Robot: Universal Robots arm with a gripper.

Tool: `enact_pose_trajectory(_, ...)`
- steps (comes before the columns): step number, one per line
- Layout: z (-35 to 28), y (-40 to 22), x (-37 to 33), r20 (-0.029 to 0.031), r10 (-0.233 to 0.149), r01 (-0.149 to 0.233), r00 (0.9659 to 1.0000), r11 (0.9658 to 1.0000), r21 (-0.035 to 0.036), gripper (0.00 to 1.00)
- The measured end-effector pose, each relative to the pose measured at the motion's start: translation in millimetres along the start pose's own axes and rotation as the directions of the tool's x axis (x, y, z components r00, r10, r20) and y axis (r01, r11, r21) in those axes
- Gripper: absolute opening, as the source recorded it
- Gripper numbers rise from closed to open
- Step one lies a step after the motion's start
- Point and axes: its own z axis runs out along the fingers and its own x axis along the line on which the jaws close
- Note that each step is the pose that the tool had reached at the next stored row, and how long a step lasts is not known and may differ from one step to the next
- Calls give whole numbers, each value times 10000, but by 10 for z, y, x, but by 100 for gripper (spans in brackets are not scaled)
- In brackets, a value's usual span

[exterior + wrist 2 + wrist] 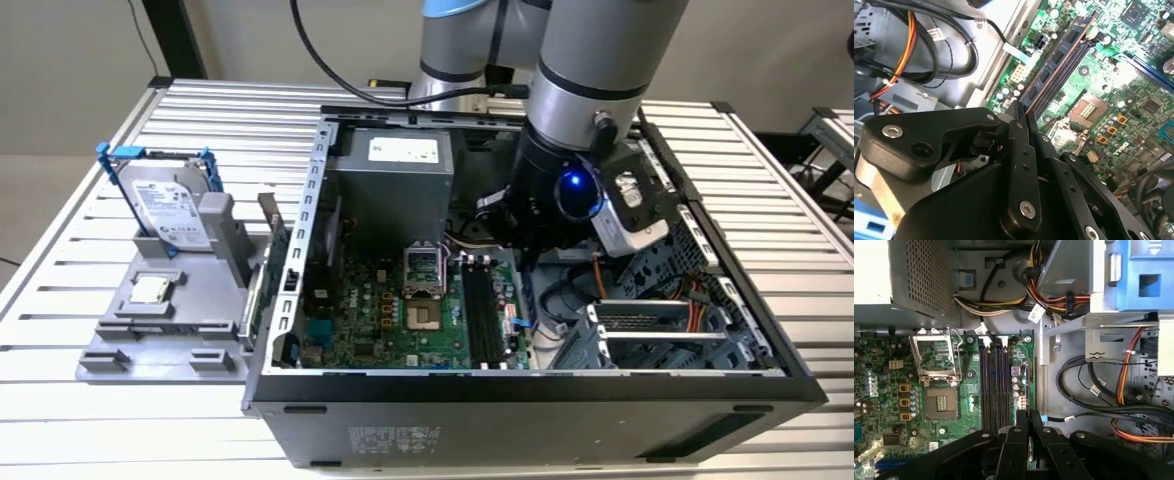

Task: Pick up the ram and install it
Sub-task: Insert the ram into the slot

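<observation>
- Over the open case (534,385), the gripper (1021,117) hangs low above the board (387,320), its two black fingers (1016,150) drawn narrow and clamped on the ram (1056,62).
- Seen in the second wrist view, the ram is a long thin stick with dark chips along its face; it runs from the fingertips out over the black slots (1064,75), lying along them.
- Seen in the first wrist view, the ram (1028,385) shows edge-on as a thin strip between the fingers (1016,445), just beside the slots (995,390) on the side toward the case's cable bay; whether it touches the board cannot be told.
- Next to the slots lies the processor socket (936,375), its metal frame swung open.
- Beyond the board's edge, bundled black, orange and yellow cables (1104,390) run across the case floor.
- At the back of the case stands the grey power supply (394,190).
- Outside the case, toward the exterior view's left, a grey holder (174,320) on the slatted table (80,420) carries an upright hard drive (167,205) in a blue frame and a small square chip (151,290).
</observation>
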Motion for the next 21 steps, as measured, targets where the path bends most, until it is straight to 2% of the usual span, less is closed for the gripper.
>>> enact_pose_trajectory(10, 181, -4, 47, 0, 0, 0, 10000, 10000, -2, 0)
enact_pose_trajectory(16, 288, -9, 153, 1, 0, 0, 10000, 10000, 0, 0)
enact_pose_trajectory(21, 379, 14, 160, 1, 0, 0, 10000, 10000, -1, 0)
